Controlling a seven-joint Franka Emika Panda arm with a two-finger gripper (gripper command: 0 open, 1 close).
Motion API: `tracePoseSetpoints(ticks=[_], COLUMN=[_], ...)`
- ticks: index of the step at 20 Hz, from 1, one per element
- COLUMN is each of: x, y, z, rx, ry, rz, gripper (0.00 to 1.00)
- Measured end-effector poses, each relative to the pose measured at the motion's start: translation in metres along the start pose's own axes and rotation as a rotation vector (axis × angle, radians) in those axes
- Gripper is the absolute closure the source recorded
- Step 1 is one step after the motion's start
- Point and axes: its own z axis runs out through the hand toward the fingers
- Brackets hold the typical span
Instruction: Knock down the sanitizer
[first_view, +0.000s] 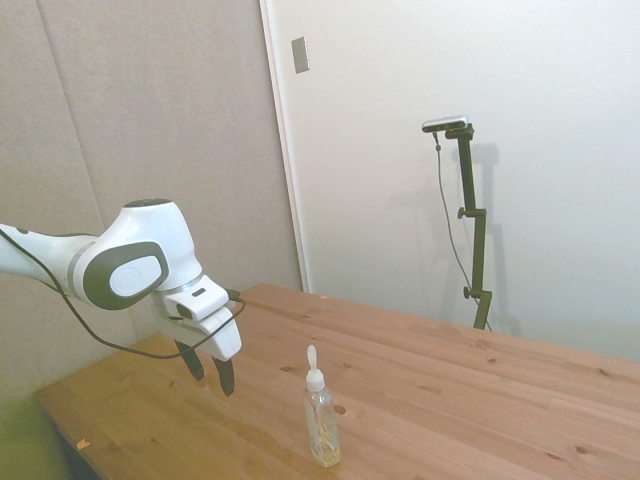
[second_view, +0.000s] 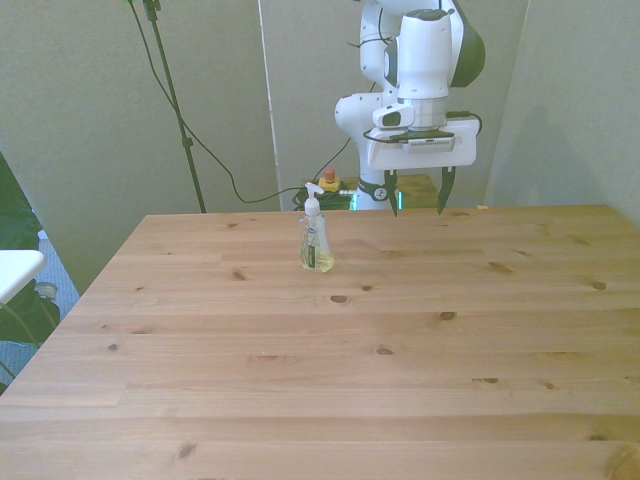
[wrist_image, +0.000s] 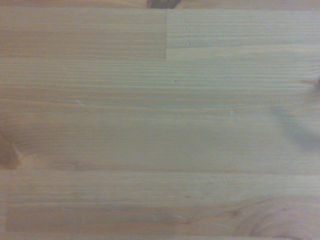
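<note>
The sanitizer (first_view: 322, 425) (second_view: 315, 243) is a slim clear bottle of pale yellowish liquid with a white pump top, standing upright on the wooden table (second_view: 330, 360). My gripper (first_view: 210, 370) (second_view: 418, 196) hangs open above the table near its far edge, with nothing between its dark fingers. It is off to the front view's right of the bottle, well apart from it, and higher than the bottle's base. The wrist view shows only bare wood planks (wrist_image: 160, 120); the bottle is out of that view.
A red emergency-stop button on a yellow base (second_view: 328, 186) shows behind the table's far edge by the robot base. A black cable hangs from the arm (first_view: 120, 345). A white object (second_view: 15, 272) sits off the table at the front view's left.
</note>
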Motion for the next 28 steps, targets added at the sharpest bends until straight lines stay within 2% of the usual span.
tracePoseSetpoints(ticks=[7, 11, 12, 20, 28], x=[-0.008, -0.005, -0.002, 0.033, 0.074], y=[0.006, 0.03, 0.039, 0.084, 0.098], z=[0.011, 0.011, 0.008, -0.007, -0.007], rx=[-0.046, -0.047, -0.043, -0.048, -0.052], ry=[-0.041, -0.034, -0.026, 0.03, 0.06], rz=[-0.007, 0.033, 0.051, 0.161, 0.228], gripper=[0.0, 0.0, 1.0, 1.0, 1.0])
